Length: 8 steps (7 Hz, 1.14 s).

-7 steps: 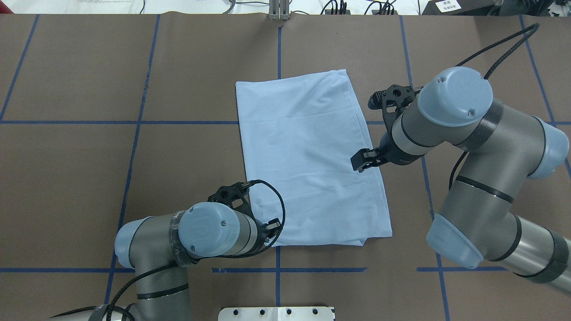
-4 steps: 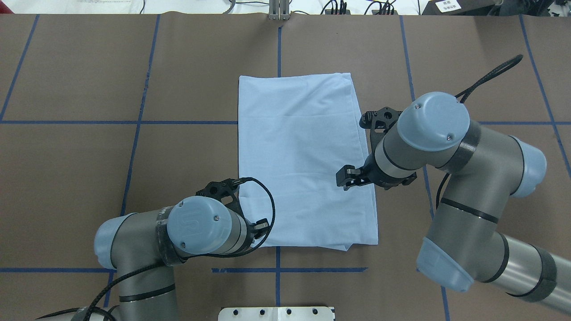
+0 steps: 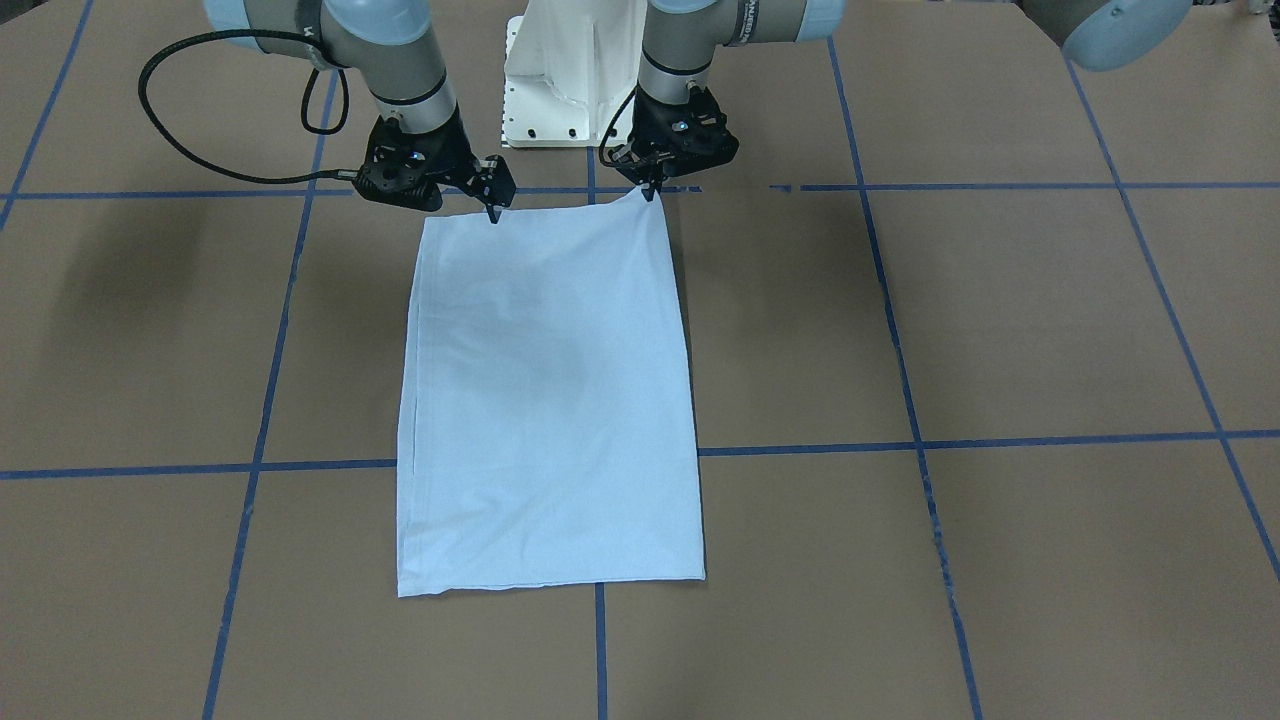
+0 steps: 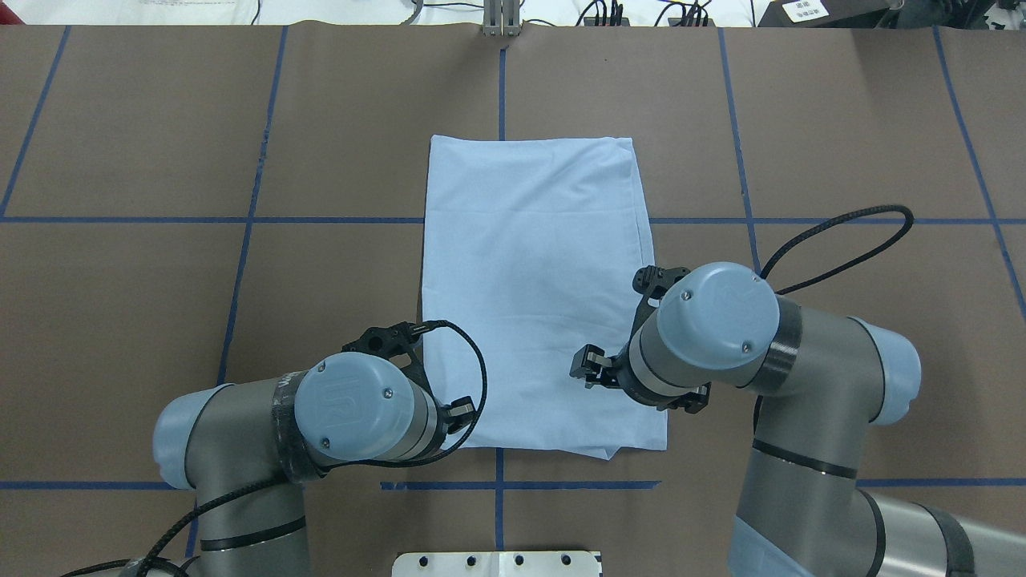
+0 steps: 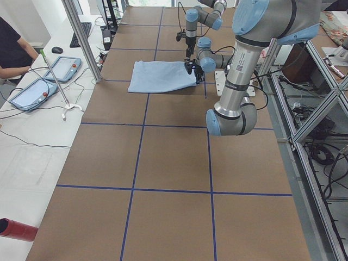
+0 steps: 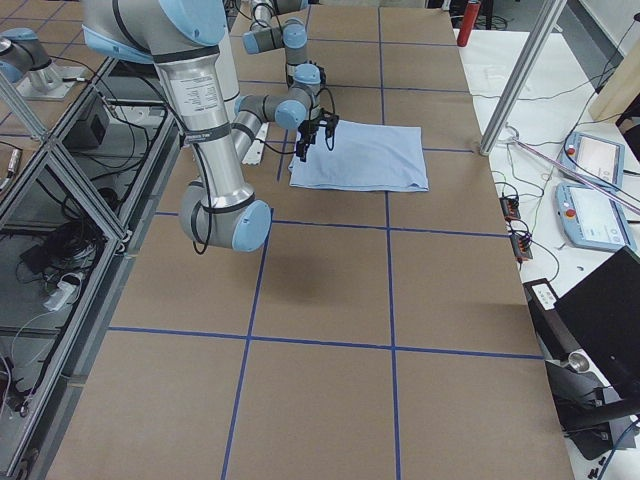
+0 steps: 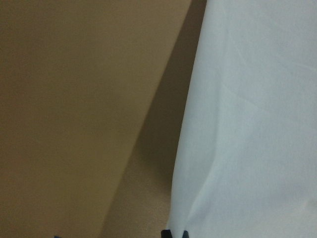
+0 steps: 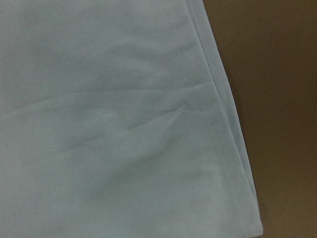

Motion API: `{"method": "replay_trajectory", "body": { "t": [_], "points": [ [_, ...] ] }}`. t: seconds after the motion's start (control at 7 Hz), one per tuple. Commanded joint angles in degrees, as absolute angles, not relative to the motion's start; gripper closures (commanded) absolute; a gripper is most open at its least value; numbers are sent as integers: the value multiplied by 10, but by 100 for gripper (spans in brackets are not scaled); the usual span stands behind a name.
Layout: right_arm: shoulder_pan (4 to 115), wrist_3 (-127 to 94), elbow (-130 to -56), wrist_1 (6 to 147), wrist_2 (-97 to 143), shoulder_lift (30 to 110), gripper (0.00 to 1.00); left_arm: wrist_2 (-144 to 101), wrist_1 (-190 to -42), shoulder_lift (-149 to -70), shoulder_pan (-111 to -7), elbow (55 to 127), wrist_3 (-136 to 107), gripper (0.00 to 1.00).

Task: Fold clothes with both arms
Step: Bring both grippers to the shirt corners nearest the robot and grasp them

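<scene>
The light blue T-shirt point(image 4: 537, 264) lies folded into a long rectangle on the brown table; its print and collar are hidden. It also shows in the front view point(image 3: 550, 400). My left gripper point(image 3: 652, 190) is shut on the shirt's near left corner and holds it slightly raised; it also shows in the overhead view point(image 4: 462, 413). The left wrist view shows the shirt's edge point(image 7: 247, 124) beside bare table. My right gripper point(image 3: 493, 212) hovers over the shirt's near right part point(image 4: 587, 369), looks open and holds nothing. The right wrist view shows the flat hemmed edge point(image 8: 208, 99).
The white pedestal point(image 3: 560, 80) stands just behind the shirt's near edge. Blue tape lines point(image 4: 240, 219) cross the table. Tablets point(image 5: 60, 68) and an operator point(image 5: 11, 49) are on a side table beyond the far edge.
The right gripper moved toward the robot. The shirt turned slightly and lies straighter. The right gripper travelled from the shirt's right edge toward its near end.
</scene>
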State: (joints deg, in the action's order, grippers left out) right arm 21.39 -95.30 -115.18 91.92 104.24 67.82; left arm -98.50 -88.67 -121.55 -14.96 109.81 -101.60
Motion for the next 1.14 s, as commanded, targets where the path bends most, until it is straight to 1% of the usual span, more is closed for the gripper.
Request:
{"method": "replay_trajectory", "body": {
  "t": [0.0,0.29,0.57,1.0],
  "points": [
    [151,-1072,-1145,851,963,705,0,-985,-888,-1216,-150,1095,-1008,100],
    [144,-1092,-1117,852,954,708,0,-985,-890,-1216,-149,1093,-1007,100],
    [144,-1096,-1116,852,953,729,0,-985,-891,-1219,-148,1093,-1008,100],
    [140,-1096,-1107,852,953,728,0,-984,-891,-1219,-147,1092,-1007,100]
  ]
}}
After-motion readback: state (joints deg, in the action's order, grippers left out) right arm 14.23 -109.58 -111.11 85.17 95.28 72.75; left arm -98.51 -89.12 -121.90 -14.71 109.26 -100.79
